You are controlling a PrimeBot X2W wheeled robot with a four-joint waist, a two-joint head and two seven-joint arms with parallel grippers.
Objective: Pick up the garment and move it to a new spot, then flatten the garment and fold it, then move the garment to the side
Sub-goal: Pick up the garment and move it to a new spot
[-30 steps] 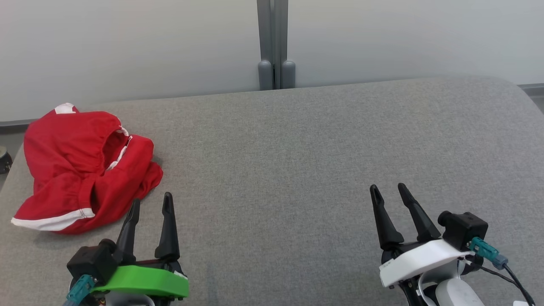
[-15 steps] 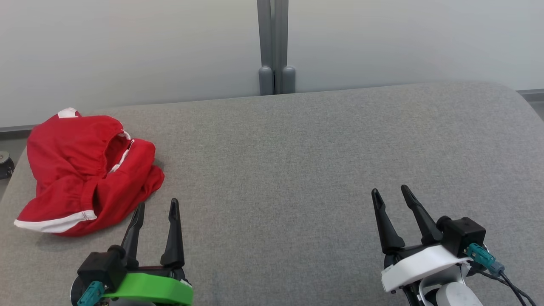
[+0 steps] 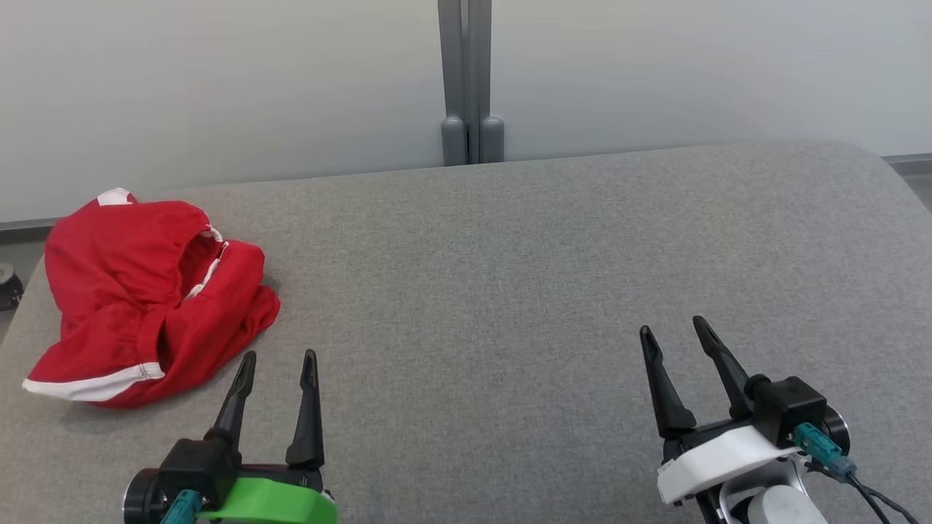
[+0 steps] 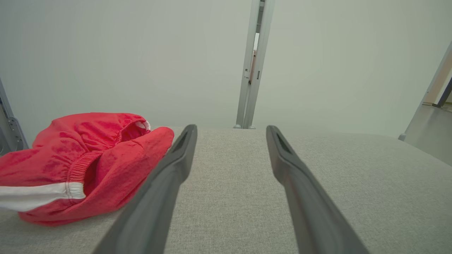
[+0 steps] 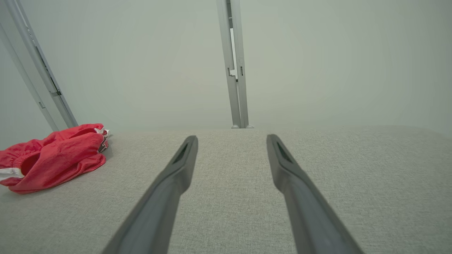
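Crumpled red garment (image 3: 145, 291), perhaps white-trimmed shorts, on a nubby grey tabletop (image 3: 473, 291); left gripper (image 3: 280, 354) and right gripper (image 3: 673, 326) agape, empty.

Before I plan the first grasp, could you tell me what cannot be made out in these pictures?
Head view: the garment is crumpled, so its own folds hide its full shape and underside.
Left wrist view: the garment's left end is cut off by the picture's left edge.
Head view: a dark object beyond the table's left side is cut off by the picture's edge, so I cannot tell what it is.
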